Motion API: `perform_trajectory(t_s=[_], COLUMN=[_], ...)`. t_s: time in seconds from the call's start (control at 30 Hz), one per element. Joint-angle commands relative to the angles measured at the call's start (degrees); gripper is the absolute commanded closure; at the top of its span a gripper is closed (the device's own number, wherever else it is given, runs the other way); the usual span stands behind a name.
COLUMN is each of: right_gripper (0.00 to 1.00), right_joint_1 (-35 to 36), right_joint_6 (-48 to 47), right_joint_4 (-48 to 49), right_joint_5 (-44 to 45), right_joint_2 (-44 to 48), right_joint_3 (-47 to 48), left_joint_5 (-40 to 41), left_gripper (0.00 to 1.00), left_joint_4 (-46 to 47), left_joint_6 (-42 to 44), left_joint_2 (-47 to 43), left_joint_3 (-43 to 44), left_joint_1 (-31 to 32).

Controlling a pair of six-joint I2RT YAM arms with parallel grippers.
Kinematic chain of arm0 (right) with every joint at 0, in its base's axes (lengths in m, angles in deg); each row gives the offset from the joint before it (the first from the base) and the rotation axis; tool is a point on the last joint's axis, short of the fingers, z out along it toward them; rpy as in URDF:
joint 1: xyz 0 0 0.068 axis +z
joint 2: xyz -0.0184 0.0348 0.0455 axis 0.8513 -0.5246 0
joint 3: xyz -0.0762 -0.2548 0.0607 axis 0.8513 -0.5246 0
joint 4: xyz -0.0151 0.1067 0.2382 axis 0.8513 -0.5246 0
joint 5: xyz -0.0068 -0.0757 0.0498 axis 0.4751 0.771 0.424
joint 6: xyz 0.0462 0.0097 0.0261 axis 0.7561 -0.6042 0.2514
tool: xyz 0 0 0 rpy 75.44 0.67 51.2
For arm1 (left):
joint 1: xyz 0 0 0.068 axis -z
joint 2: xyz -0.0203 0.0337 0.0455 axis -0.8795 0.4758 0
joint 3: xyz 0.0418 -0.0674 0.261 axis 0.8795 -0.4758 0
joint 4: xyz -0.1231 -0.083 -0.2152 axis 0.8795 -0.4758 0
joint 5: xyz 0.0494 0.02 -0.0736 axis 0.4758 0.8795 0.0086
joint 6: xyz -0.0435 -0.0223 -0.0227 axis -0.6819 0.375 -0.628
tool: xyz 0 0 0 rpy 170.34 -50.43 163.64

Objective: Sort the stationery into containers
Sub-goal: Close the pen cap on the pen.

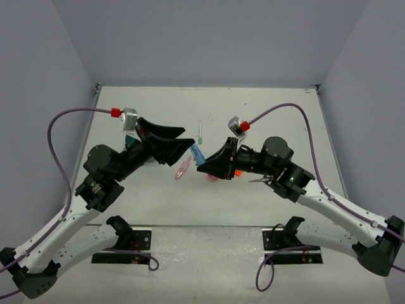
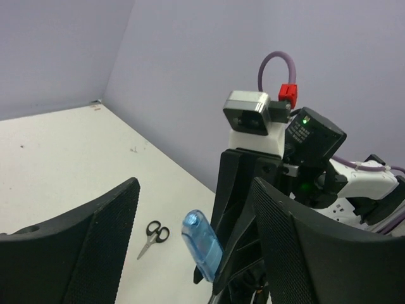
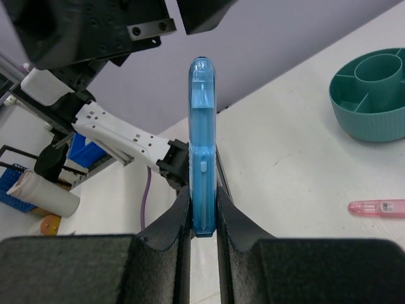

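My right gripper [image 3: 202, 201] is shut on a translucent blue clip [image 3: 202, 145] and holds it upright above the table; the clip also shows in the top view [image 1: 197, 152]. My left gripper [image 2: 193, 190] is open, and the blue clip [image 2: 202, 247] stands just beyond the tips of its jaws, nearer the right one, touching neither. The teal organiser [image 3: 373, 95] stands on the table, mostly hidden behind my left arm in the top view [image 1: 131, 140]. A pink tube [image 3: 376, 208] lies on the table below the grippers [image 1: 183, 168]. Small black-handled scissors [image 2: 152, 237] lie flat.
A thin white pen with a green tip [image 1: 199, 132] lies further back. An orange item [image 1: 237, 171] and a small pink piece [image 1: 212, 178] show under my right gripper. The table's back edge meets the grey wall [image 1: 209, 87].
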Motion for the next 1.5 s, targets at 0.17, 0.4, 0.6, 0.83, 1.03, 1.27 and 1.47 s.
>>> perform_trajectory(t_s=[0.17,0.4,0.6,0.83,1.03,1.27,1.47], right_gripper=[1.0,1.0,1.0,1.0,1.0,1.0,1.0], right_joint_1=[-0.08,-0.08,-0.08,-0.17,-1.48,-2.74,-2.77], right_joint_6=[-2.44,-2.45,-2.27,-2.06,-0.64,-12.75,-24.29], right_joint_4=[1.09,1.34,0.39,-2.18,-1.88,-9.25,-19.58], right_joint_5=[-2.45,-3.81,-4.07,2.4,7.73,-4.35,-18.44], right_joint_2=[4.22,5.73,5.53,2.69,0.03,-4.64,-0.06], right_joint_3=[-0.48,-0.33,2.06,10.14,18.3,21.07,15.12], left_joint_5=[-13.38,-21.81,-26.23,-27.37,-27.73,-23.41,-30.06], left_gripper=[0.4,0.82,0.99,1.0,1.0,1.0,1.0], left_joint_4=[12.04,18.56,21.63,22.71,26.79,15.46,4.84], left_joint_6=[0.16,-3.26,-5.54,-7.77,-9.6,-2.27,5.09], left_joint_2=[3.12,5.05,7.33,8.8,9.23,4.24,0.9], left_joint_3=[-3.01,-4.27,-5.65,-9.41,-17.15,-13.09,-6.3], left_joint_1=[0.13,0.1,0.1,0.27,2.56,3.94,3.96])
